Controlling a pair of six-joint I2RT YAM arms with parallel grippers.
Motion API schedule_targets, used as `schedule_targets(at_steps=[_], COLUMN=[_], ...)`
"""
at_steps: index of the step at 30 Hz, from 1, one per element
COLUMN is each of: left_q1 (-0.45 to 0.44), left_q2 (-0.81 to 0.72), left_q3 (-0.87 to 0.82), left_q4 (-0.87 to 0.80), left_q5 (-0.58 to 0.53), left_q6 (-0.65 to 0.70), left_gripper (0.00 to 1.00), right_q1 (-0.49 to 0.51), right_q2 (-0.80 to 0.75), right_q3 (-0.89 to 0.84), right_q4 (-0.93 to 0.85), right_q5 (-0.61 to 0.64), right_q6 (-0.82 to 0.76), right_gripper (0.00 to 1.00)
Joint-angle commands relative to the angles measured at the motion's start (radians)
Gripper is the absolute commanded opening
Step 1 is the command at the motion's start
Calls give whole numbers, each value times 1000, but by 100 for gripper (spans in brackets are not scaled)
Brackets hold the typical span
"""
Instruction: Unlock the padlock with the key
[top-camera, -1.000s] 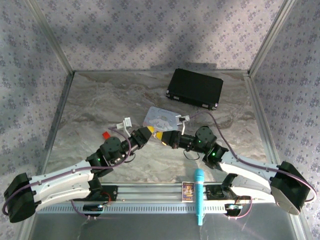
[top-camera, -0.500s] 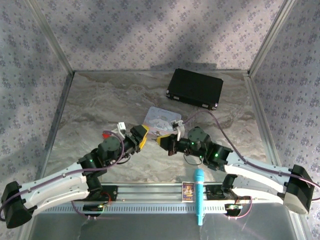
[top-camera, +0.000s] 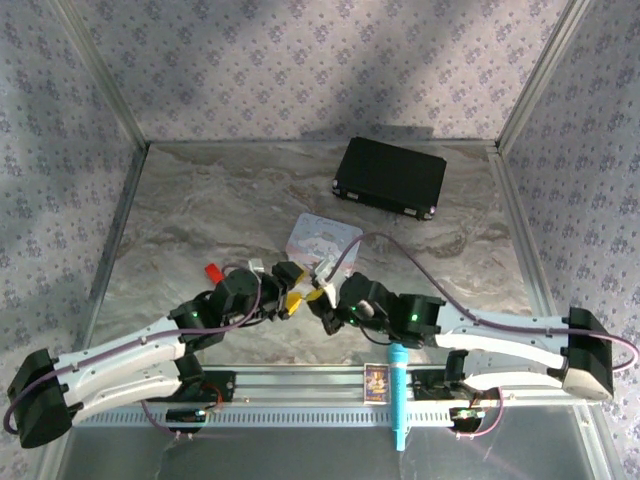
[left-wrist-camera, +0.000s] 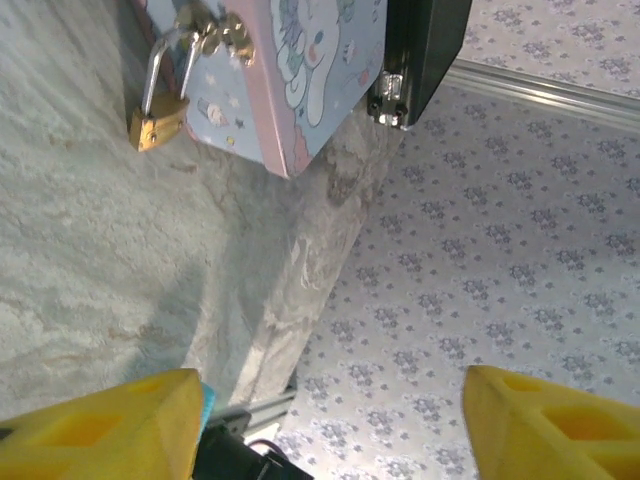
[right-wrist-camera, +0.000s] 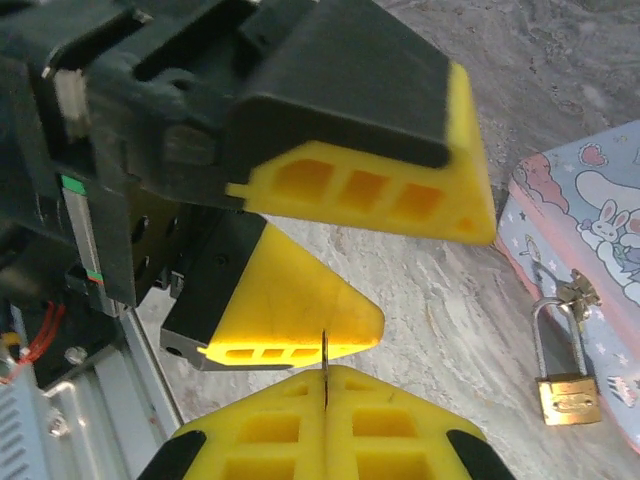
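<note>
On the tabletop (top-camera: 200, 210) the tin (top-camera: 322, 238) lies where it lay a second ago; the hands are what moved. Both have drawn back from the tin's near edge toward the arm bases, and now meet tip to tip a little way off it.

The left hand (top-camera: 292, 298) was almost closed a second ago and now stands wide, its yellow fingers (left-wrist-camera: 100, 430) well apart with nothing between them. The right hand (top-camera: 318, 297) has stayed clamped. In its wrist view its pads press together on a thin silvery sliver, the key (right-wrist-camera: 325, 365), which stands up just under the lower finger of the left hand.

The padlock (right-wrist-camera: 568, 395) hangs by its shackle from the tin's hasp, body down against the tabletop, shackle closed as far as can be seen. Neither hand touches it.

This looks like a handover about to happen, with the left hand closing to take the key and the right now carrying the key alone. The lock itself is not yet begun; the key still has to reach the keyhole, and the right hand, once freed, could steady the padlock.
</note>
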Motion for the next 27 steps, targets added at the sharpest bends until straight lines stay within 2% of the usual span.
schedule_targets(at_steps=[1, 13, 20, 26, 27], left_q1=[4, 12, 19, 21, 21], left_q2=[28, 26, 32, 21, 14], left_q3=[24, 9, 14, 35, 37], left_q4=[42, -3, -13, -33, -37], left_q5=[60, 68, 80, 53, 43], left_q6=[-38, -39, -22, 37, 49], left_gripper=[60, 23, 8, 2, 1], right_q1=[29, 65, 77, 75, 73], right_q2=[33, 93, 103, 110, 110], right_q3=[53, 95, 110, 112, 109], right_q4=[-54, -89, -100, -76, -71], right_q5=[113, 150, 157, 145, 140], right_q6=[-86, -124, -138, -119, -104], right_gripper=[0, 0, 0, 0, 5])
